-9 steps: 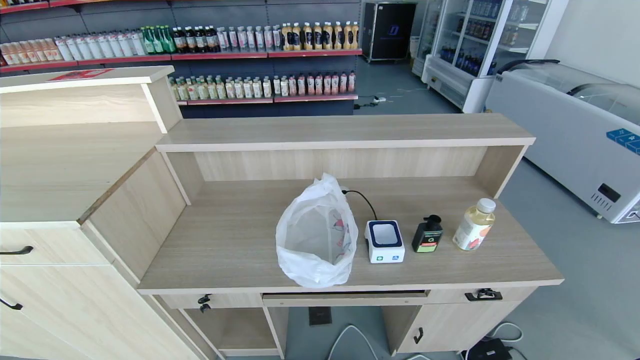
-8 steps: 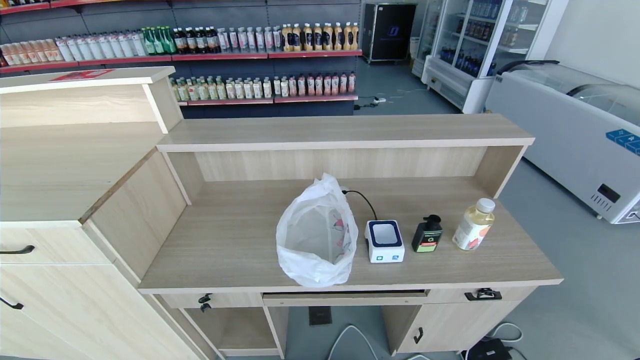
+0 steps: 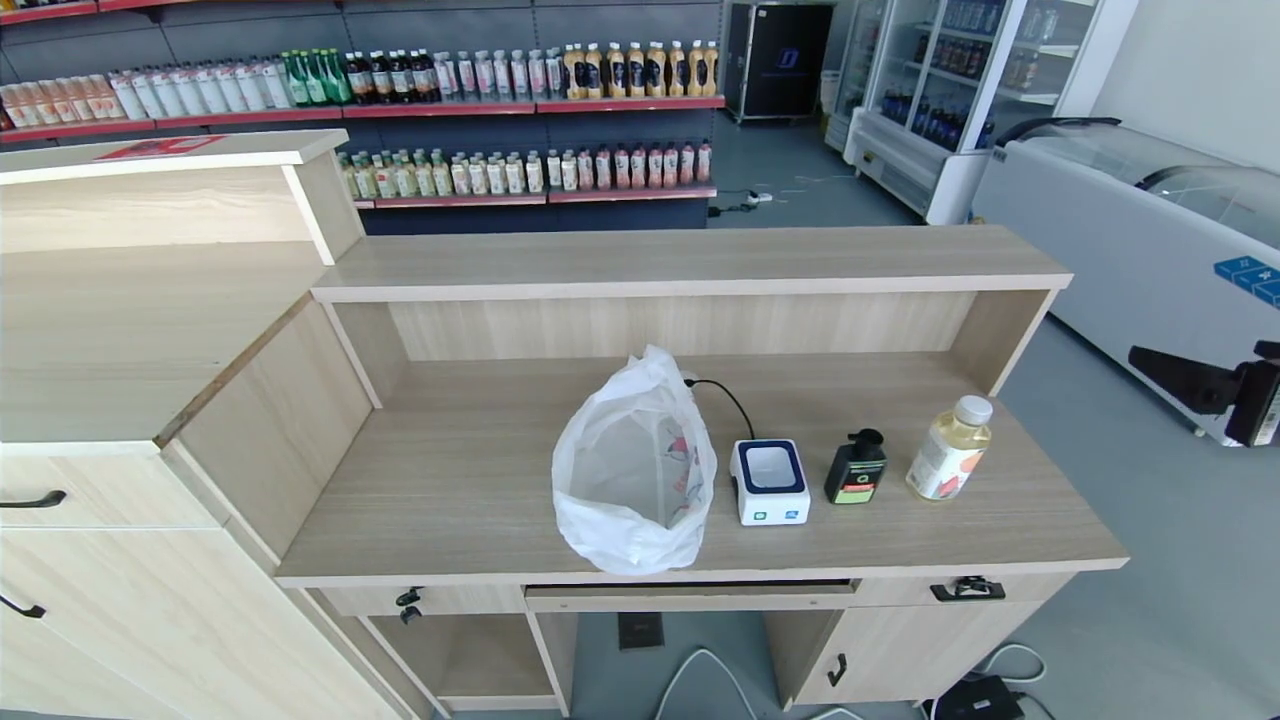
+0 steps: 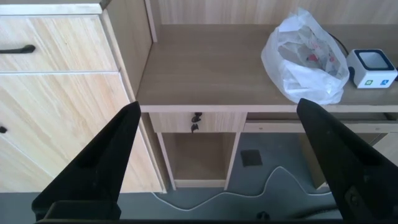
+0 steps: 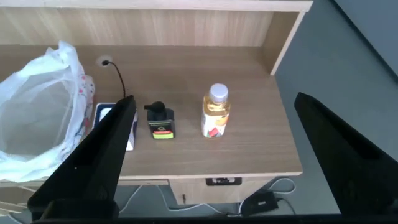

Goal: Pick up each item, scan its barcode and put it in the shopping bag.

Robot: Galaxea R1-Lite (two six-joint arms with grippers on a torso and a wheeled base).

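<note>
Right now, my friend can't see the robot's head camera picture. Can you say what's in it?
A light wooden shop counter holds, from the robot's left to right, an open white plastic shopping bag, a white and blue barcode scanner, a black pump bottle and a yellow drink bottle with a white cap. Shelves of bottled drinks stand behind.

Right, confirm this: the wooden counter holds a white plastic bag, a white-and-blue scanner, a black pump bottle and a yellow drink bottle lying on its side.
Wrong on one point: the yellow drink bottle stands upright, as the head view shows. The white plastic bag, white-and-blue scanner and black pump bottle are on the wooden counter.
</note>
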